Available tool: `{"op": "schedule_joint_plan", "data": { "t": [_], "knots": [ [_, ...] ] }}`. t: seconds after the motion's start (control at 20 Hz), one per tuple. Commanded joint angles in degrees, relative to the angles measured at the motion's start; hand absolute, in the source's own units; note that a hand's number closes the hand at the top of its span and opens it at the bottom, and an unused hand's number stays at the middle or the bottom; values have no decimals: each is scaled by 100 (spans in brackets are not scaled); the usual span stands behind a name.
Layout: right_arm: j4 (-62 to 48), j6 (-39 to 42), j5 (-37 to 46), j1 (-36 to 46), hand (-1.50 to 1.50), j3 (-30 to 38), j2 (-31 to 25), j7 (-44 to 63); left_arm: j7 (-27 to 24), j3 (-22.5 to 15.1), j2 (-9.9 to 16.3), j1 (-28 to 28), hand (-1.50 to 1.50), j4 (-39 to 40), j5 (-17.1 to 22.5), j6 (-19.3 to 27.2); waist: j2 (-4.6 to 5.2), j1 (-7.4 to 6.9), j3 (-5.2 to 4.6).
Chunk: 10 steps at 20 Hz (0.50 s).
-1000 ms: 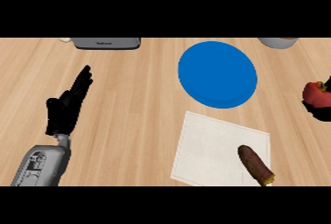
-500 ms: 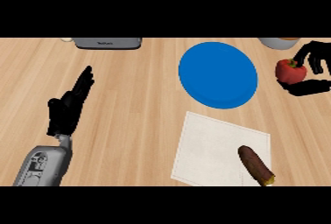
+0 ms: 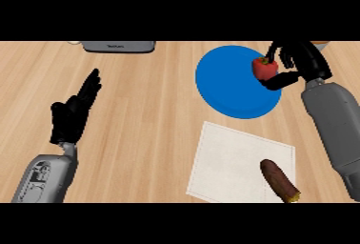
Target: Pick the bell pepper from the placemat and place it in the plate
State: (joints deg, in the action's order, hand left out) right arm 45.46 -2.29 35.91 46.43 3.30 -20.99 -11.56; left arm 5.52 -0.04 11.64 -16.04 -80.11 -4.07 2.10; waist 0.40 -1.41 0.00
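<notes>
The wooden surface (image 3: 155,119) stretches out to the left of the right hand (image 3: 299,64) and carries everything else. Below that hand lies the white placemat (image 3: 235,162), bearing only a dark brown vegetable (image 3: 280,180) at its near corner. The blue plate (image 3: 228,88) sits directly under and left of the hand, ready as the drop spot. The red bell pepper (image 3: 265,69) is pinched in the hand's curled fingers above the plate's right rim, probably so it can be lowered there. The right forearm angles in from the lower right. The left hand (image 3: 74,112) rests open, fingers up, far to the left.
</notes>
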Motion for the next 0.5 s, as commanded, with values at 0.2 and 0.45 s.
{"op": "schedule_joint_plan", "data": {
  "t": [0.2,0.45],
  "knots": [
    [-1772,-755,1168,973,150,-536,401,472,51,87,6,-311,0,179,48,-103,40,-87,2],
    [-2773,-1087,825,1053,-150,-96,1009,510,2,-34,-53,-196,0,-33,14,-152,102,-221,10]
  ]
}}
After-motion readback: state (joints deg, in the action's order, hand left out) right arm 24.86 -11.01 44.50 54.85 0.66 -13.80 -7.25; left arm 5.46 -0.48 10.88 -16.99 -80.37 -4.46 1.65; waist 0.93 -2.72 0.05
